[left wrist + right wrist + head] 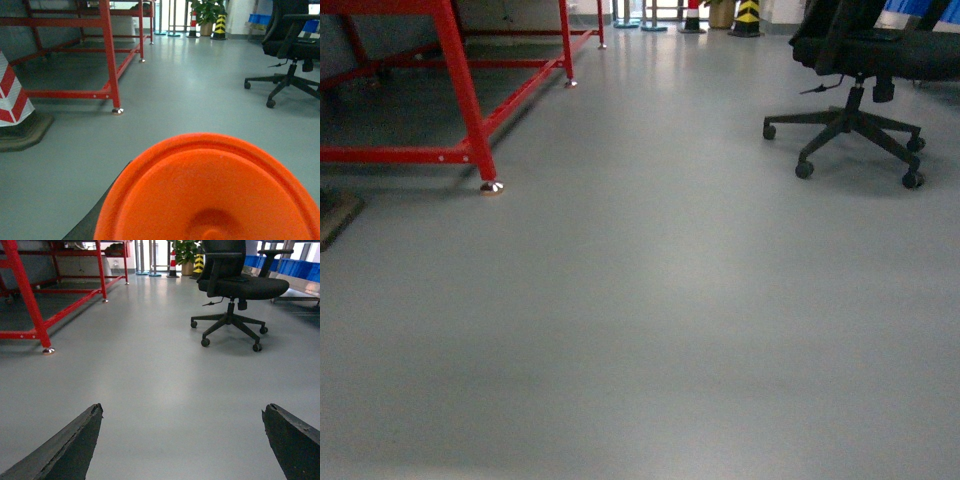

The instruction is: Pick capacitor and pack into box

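Here, nearest your right wrist camera, the right tool (182, 440) has its two dark, wedge-shaped fingers (65, 447) spread wide apart at the lower corners of the view, with nothing between them but floor; it points forward and level, low over the ground. In your left wrist view a large, round, bright orange plastic dish-like object (212, 190) with a raised rim fills the lower part of the picture and hides part of the left tool, which is partly open and holds the orange piece. Neither arm shows in the head view.

No pink tub and no capacitor appear in any of your three views.

Under everything lies a smooth, glossy grey floor (650, 330) that picks up soft reflections. To your left, close by, a red-and-white striped traffic cone (12, 100) stands on a dark base. Just beyond it rises a red-painted steel frame (460, 90) on small metal feet. To the right, further off, a black mesh office chair (235, 290) sits on a five-star wheeled base. At the far end of the room you see another striped cone (174, 262), a yellow-and-black striped post (747, 15), a green potted plant (207, 12) and blue plastic bins (295, 267).
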Controlling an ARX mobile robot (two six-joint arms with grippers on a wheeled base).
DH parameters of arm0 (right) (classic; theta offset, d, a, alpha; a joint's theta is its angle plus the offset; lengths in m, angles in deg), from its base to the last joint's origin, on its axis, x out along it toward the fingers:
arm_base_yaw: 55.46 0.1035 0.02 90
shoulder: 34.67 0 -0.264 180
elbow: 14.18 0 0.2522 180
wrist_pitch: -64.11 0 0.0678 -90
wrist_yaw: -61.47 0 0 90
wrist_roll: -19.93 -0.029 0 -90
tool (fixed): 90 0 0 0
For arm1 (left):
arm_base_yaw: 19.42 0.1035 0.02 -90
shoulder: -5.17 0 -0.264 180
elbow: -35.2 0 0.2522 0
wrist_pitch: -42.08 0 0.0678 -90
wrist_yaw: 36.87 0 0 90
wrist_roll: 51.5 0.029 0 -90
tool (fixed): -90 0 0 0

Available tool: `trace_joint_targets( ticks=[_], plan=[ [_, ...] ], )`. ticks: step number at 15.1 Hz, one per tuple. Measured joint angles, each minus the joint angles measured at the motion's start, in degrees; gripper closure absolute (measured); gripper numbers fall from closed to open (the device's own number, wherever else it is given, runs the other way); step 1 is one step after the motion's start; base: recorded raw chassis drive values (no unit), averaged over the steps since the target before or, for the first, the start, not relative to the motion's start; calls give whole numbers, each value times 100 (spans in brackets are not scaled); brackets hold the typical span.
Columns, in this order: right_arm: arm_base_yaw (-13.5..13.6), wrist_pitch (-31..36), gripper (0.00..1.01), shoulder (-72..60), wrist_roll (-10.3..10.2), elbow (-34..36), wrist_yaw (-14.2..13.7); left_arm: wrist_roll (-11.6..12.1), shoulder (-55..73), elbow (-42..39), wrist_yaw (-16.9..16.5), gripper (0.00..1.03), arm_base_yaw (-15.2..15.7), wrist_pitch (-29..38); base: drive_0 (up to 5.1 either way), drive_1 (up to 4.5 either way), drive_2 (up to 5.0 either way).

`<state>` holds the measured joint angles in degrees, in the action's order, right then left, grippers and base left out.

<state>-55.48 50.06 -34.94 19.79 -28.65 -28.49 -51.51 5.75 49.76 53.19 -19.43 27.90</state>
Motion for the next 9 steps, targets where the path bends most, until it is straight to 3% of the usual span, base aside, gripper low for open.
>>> trace_joint_targets(
  ticks=[9],
  plan=[
    [0, -2, 3, 0, 0, 0, 0, 0, 0, 0, -2, 60, 0, 2, -508, 233, 233]
  ],
)
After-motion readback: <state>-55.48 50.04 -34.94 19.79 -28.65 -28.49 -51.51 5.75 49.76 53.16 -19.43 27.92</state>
